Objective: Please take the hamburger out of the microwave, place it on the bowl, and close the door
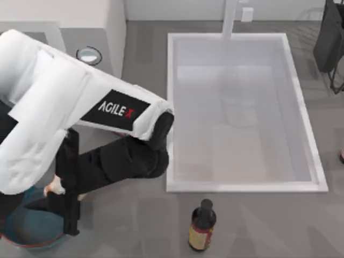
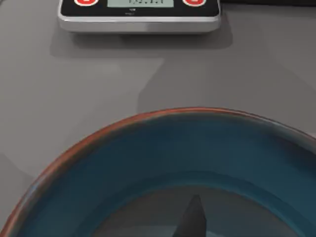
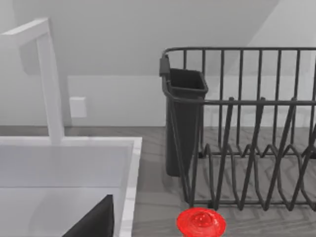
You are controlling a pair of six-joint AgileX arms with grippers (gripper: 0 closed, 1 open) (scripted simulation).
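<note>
**Teal bowl's rim beneath the left arm's load**

The left gripper (image 1: 67, 207) holds its jaws narrow around the pale hamburger (image 1: 54, 187), above the back-right rim of the bowl (image 1: 29, 234) at the counter's front-left corner. The release is probably after a move further left and to the front.

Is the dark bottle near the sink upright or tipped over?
Upright: the top view looks straight down on the bottle's cap, its label below, in front of the sink.
</note>
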